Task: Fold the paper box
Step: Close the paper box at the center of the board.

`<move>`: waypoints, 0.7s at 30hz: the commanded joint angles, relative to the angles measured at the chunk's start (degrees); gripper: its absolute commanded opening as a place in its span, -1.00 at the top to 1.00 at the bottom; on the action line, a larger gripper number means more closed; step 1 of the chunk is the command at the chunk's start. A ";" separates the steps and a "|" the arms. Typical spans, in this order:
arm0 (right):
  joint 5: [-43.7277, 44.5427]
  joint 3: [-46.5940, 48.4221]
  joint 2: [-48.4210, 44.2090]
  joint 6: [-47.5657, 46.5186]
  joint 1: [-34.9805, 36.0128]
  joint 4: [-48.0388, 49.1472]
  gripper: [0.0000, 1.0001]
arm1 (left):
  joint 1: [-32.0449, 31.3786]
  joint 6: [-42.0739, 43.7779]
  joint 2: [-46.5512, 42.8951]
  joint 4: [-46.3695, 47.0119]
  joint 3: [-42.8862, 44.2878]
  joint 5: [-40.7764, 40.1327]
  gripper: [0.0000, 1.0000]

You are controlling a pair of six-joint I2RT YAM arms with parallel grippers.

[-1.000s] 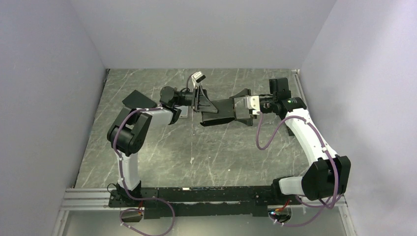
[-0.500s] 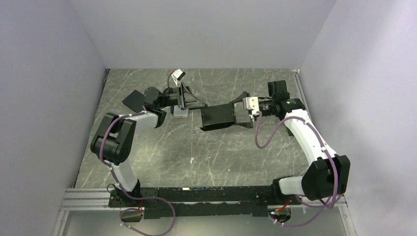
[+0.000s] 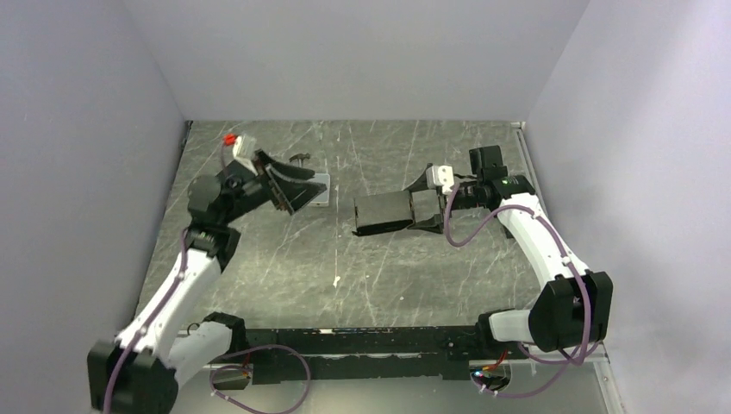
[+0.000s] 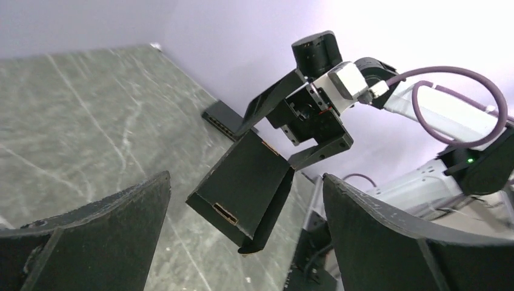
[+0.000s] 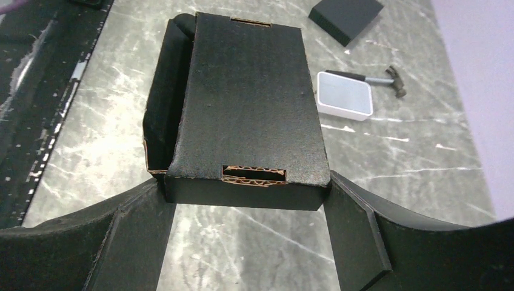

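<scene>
Right gripper point(image 5: 245, 195) round box point(image 5: 248, 103); hammer point(image 5: 388, 80) beyond

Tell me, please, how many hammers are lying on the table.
1: a small hammer lies beside the silver-grey case, beyond the paper box in the right wrist view. Others may be hidden behind the arms.

One box point(image 5: 248, 103), case point(image 5: 344, 96), hammer point(image 5: 388, 79), slab point(image 5: 347, 18)

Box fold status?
Done: the paper box looks closed into a shallow box, lid panel down. In hand: the right gripper clamps one end, holding it above the table; the left gripper is open, apart from it. Remaining: one side wall bows outward; probably press it in, then set down.
</scene>
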 commanded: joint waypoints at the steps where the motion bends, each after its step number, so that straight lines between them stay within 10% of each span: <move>1: -3.98 -0.76 -1.37 -4.78 -0.50 -5.68 1.00 | 0.48 8.29 -7.16 -11.27 -6.99 -10.50 -0.99; 13: 3.09 -3.88 -0.20 -13.97 -0.95 0.08 1.00 | 0.11 -13.85 -4.53 7.02 -23.78 0.32 -0.41; 21: 5.81 -6.08 0.55 -10.78 -0.66 5.15 1.00 | -15.20 -18.38 -1.17 11.25 -27.16 -16.46 0.11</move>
